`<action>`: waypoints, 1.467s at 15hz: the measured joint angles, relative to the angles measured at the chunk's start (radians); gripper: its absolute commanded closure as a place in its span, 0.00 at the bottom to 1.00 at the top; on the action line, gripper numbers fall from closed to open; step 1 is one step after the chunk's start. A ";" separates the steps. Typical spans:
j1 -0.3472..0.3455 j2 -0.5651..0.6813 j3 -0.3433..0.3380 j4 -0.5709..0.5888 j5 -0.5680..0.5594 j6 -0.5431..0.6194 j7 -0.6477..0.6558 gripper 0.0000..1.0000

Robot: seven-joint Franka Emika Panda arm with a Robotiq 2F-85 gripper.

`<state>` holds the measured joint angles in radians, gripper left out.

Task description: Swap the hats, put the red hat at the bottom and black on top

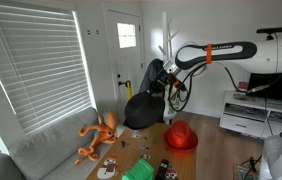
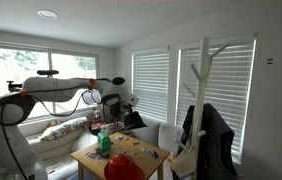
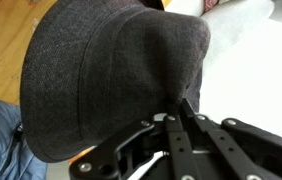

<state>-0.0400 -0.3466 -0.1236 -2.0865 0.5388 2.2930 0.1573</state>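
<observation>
My gripper [image 3: 177,110] is shut on the crown of the black hat [image 3: 111,70], which fills most of the wrist view. In both exterior views the black hat [image 1: 141,110] [image 2: 133,118] hangs from the gripper [image 1: 167,88] in the air above the far part of the wooden table [image 1: 146,152]. The red hat [image 1: 181,135] [image 2: 123,167] lies on the table near one edge, apart from the black hat and lower than it.
A white coat rack [image 2: 203,90] with a dark jacket [image 2: 213,135] stands beside the table. An orange plush octopus [image 1: 99,135] sits on the grey sofa. A green item [image 2: 103,142] and small clutter lie on the table. Blinds cover some of the windows.
</observation>
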 measured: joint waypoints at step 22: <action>-0.175 -0.167 -0.273 -0.121 0.038 -0.641 -0.437 0.98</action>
<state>-0.2155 -0.5132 -0.3962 -2.2075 0.5773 1.6515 -0.2796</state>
